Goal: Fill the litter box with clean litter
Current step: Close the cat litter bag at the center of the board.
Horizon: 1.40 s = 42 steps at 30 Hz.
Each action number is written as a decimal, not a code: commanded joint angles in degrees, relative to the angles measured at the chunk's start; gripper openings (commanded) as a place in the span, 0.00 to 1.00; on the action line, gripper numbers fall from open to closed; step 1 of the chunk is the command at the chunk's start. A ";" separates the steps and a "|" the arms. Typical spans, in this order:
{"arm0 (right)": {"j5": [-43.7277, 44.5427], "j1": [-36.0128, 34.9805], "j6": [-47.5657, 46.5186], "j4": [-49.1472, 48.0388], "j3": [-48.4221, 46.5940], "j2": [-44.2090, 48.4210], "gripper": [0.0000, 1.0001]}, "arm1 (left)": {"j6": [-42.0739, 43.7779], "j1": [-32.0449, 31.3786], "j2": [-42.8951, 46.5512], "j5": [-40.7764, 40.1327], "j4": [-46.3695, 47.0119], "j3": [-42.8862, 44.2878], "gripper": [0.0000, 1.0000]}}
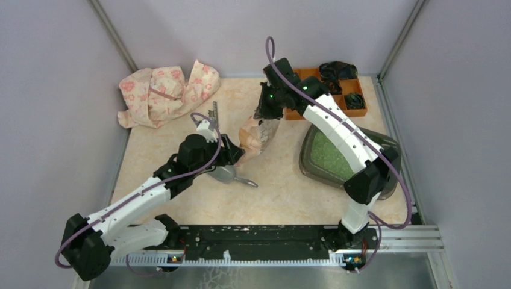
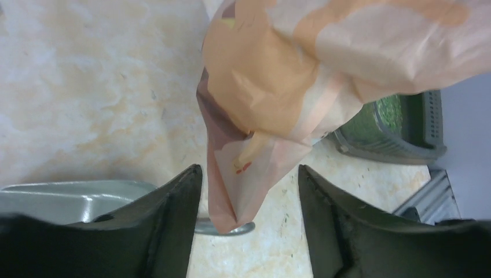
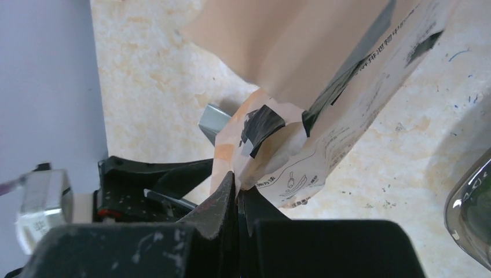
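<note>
R hand (image 3: 236,188) pinching crinkly paper bag (image 3: 301,63); L hand (image 2: 249,174) spread round its corner.

The tabletop (image 1: 283,198) is cream marbled with pale orange, and by its right edge the litter box (image 1: 304,162) is dark grey-green, with speckled light-green clean litter (image 1: 328,156) inside. The bag (image 1: 256,137) near the middle is peach-pink with paler panels, black print and black patches, while the crumpled sheet (image 1: 159,90) at the far left corner is cream with pink flowers. The organiser (image 1: 357,112) at the far right corner is orange, the scoop (image 1: 226,174) is grey, and the left arm (image 1: 129,205) and right arm (image 1: 337,129) are white and black.
</note>
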State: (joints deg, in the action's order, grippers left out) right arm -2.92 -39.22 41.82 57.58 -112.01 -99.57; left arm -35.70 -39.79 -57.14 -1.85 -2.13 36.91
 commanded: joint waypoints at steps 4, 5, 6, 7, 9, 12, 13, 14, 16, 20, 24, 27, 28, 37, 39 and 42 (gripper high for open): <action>-3.60 2.05 -0.88 -1.16 -7.66 -0.49 0.00 | 8.06 -0.63 -0.97 -5.78 7.59 2.77 0.56; -3.67 2.19 -0.87 -1.08 -8.12 -0.71 0.00 | 8.32 -0.79 -0.96 -5.03 8.30 2.69 0.60; -3.65 2.34 -0.89 -0.99 -8.60 -0.94 0.00 | 8.55 -0.95 -0.91 -4.59 8.97 2.33 0.62; -3.66 2.47 -0.87 -0.98 -9.11 -1.16 0.00 | 8.69 -1.13 -0.87 -4.54 9.35 1.99 0.64; -4.09 2.57 -0.57 -1.22 -9.89 -1.67 0.00 | 9.03 -1.52 -0.72 -4.78 10.06 1.45 0.68; -3.56 2.64 -0.02 -1.45 -11.30 -2.32 0.00 | 9.37 -2.69 -1.35 -5.05 11.00 1.44 0.72; -3.67 2.61 0.34 -1.69 -11.50 -2.47 0.00 | 9.69 -3.42 -1.71 -5.78 11.05 1.80 0.73; -3.78 2.61 0.55 -1.95 -11.55 -2.67 0.00 | 10.15 -4.16 -2.21 -6.82 11.29 2.10 0.75; -3.86 2.60 1.06 -2.52 -11.29 -2.61 0.00 | 11.53 -6.25 -3.62 -9.24 11.58 3.14 0.77; -4.38 2.57 1.83 -4.18 -9.07 -1.68 0.00 | 14.82 -10.54 -7.51 -16.56 12.33 5.91 0.80; -5.26 2.49 2.33 -5.54 -7.06 -0.36 0.00 | 16.85 -11.89 -11.95 -25.92 12.77 8.56 0.82; -6.53 2.49 2.64 -5.85 -6.83 0.28 0.00 | 18.97 -12.13 -14.73 -29.09 15.69 9.07 0.76; -6.76 2.52 2.65 -5.75 -7.04 0.45 0.00 | 20.05 -12.34 -15.27 -30.57 17.08 9.01 0.68; -10.17 2.62 4.67 -7.50 -9.03 0.17 0.00 | 23.13 -12.94 -17.49 -35.09 24.06 7.60 0.00; -10.11 3.37 4.25 -6.90 -10.25 -0.41 0.00 | 22.35 -13.02 -15.20 -35.12 24.67 5.00 0.00; -11.01 5.11 4.13 -7.13 -11.49 -1.02 0.00 | 20.65 -13.12 -11.34 -36.09 25.25 -0.97 0.00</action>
State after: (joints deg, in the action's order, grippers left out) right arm -10.24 -35.86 44.84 56.36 -117.89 -103.15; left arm -13.89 -52.45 -73.23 -34.98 20.27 42.11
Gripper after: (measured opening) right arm 0.007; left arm 0.015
